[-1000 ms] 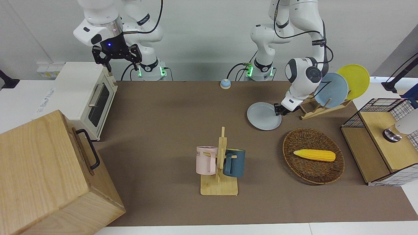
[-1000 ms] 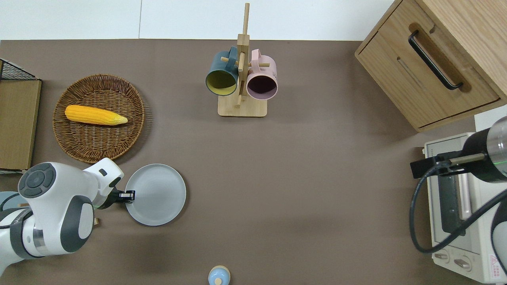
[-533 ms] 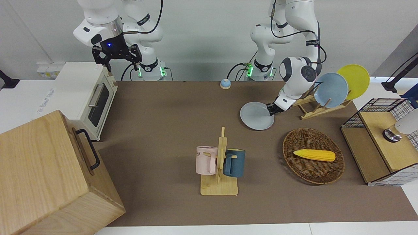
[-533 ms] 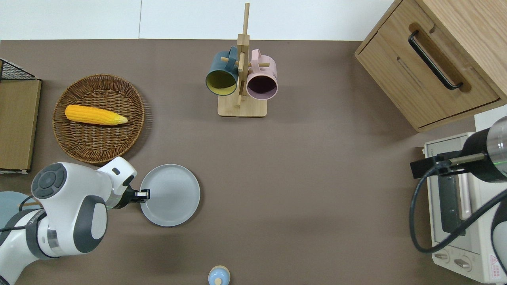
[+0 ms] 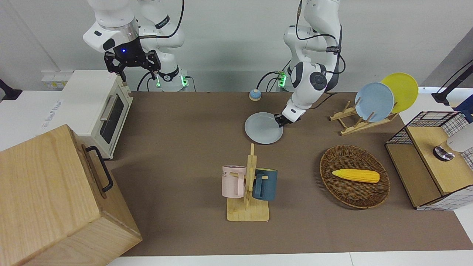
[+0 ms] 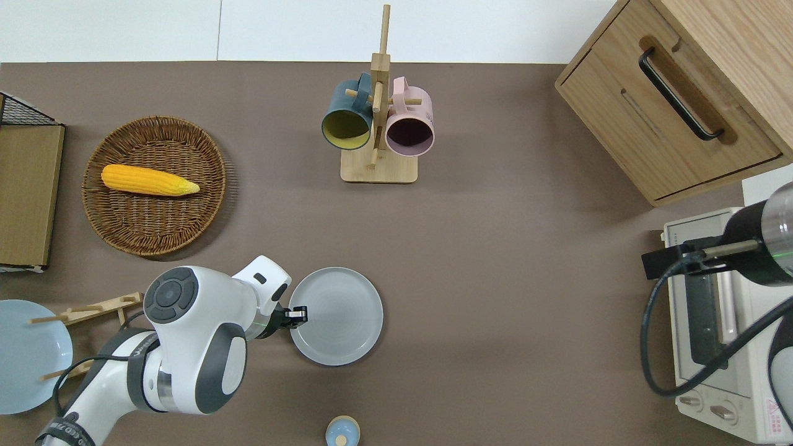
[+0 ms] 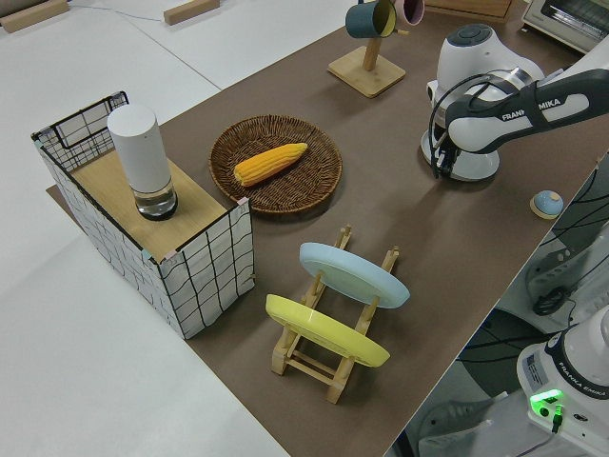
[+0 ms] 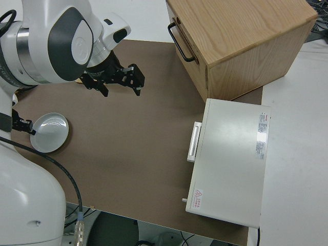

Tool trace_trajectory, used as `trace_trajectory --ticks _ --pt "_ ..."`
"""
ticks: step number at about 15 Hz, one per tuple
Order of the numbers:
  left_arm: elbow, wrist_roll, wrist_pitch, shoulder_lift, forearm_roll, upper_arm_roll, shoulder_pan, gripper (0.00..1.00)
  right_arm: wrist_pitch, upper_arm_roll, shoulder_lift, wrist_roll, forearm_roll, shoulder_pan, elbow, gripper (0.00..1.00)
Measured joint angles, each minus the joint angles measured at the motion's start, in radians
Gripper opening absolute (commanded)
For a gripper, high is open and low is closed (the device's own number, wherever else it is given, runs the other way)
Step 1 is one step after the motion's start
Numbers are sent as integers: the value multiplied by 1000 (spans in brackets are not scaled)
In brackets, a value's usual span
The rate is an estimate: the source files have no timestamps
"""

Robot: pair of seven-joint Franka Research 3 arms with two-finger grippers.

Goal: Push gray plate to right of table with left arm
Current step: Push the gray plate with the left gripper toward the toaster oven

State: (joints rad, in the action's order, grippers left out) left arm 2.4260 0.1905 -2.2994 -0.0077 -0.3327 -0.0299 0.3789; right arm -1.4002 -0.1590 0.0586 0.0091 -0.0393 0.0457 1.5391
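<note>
Moved: gray plate (image 6: 336, 316) slid toward the right arm's end.
Plate now: mid-table (image 6: 495, 279), nearer the robots than my mug rack (image 6: 378, 124).
Left gripper (image 6: 298, 314): touching plate rim; shut.
Right arm: parked.

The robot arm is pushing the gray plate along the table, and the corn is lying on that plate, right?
Not quite. The left end effector is at the rim of the gray plate on the table, but the plate carries nothing. The overhead view shows the corn lying in the wicker basket, toward the left arm's end.
</note>
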Motion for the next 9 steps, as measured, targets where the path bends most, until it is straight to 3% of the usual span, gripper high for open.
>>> trace_trajectory --ticks 3,5,9 --pt "-30 112 -40 29 -48 61 65 0 0 0 0 0 0 0 0 996" --pt "-62 176 -78 70 -62 129 69 0 0 0 0 0 0 0 0 996" --pt "-94 232 -156 115 -81 199 71 0 0 0 0 0 0 0 0 996"
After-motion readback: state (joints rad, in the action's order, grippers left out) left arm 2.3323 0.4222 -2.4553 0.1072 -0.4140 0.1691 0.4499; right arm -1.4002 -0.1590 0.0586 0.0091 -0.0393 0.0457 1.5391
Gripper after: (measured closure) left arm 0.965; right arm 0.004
